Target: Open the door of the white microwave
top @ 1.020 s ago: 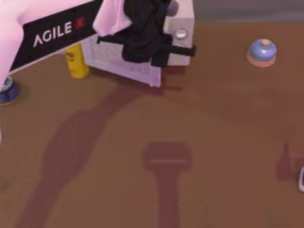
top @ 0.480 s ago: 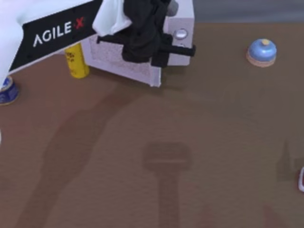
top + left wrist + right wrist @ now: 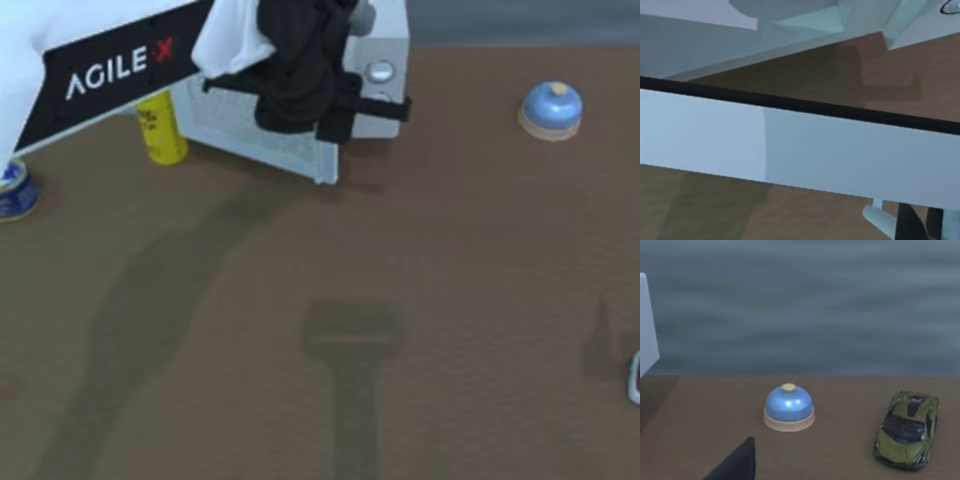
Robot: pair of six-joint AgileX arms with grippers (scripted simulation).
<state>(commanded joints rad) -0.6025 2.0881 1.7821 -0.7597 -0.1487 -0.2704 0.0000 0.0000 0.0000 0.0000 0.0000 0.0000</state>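
The white microwave (image 3: 385, 40) stands at the table's back, left of centre, with a round silver knob (image 3: 380, 71) on its front panel. Its door (image 3: 250, 130), white with a speckled grey mesh window, is swung part way out, its free edge (image 3: 327, 165) toward the front. My left gripper (image 3: 335, 108) hangs over that free edge, shut on the door's handle. In the left wrist view the door's top edge (image 3: 815, 150) fills the middle, and the handle (image 3: 880, 220) runs into the black fingers (image 3: 907, 225). My right gripper (image 3: 634, 378) is parked at the right edge.
A yellow bottle (image 3: 160, 128) stands just left of the door. A blue can (image 3: 12, 190) sits at the far left. A blue call bell (image 3: 551, 108) is at the back right, and a green toy car (image 3: 907, 429) lies beside the bell (image 3: 788, 407).
The door's free edge has crept slightly outward with my left gripper. The right arm has not moved.
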